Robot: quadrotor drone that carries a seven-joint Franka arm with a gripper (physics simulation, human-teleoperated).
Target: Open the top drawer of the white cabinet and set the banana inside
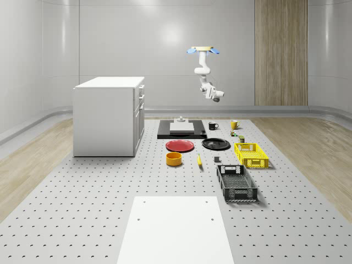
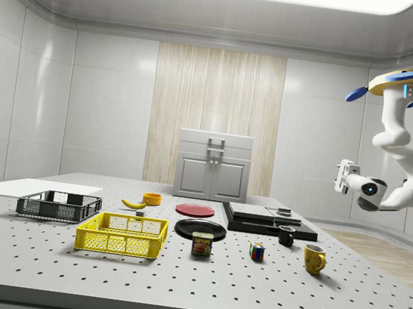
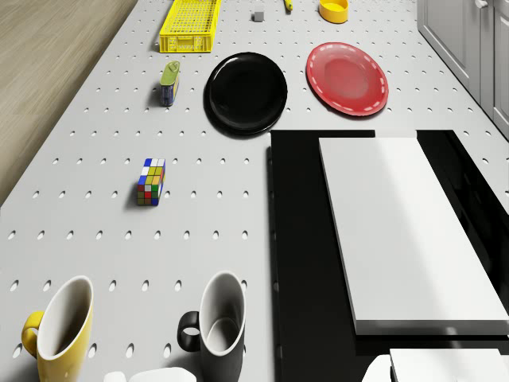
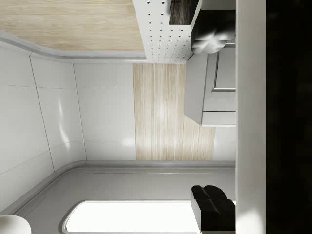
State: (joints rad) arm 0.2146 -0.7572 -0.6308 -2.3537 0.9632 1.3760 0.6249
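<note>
Drone [image 1: 202, 50] hovers high over the far end of the surface [image 1: 110, 187], above the 2 mugs. Gripper [image 2: 342, 176] hangs in open air, holding nothing; whether the fingers are open I cannot tell. Cabinet [image 1: 109, 116] stands well off toward the whole-scene view's left, top drawer [image 2: 217, 140] shut. Banana [image 1: 199, 160] lies on the surface beside the orange bowl [image 1: 174, 159], long axis running near-to-far in the whole-scene view, well below the gripper.

Drone [image 2: 408, 80] yellow, blue rotors; arm [image 2: 397, 149] white (rounded links)
</note>
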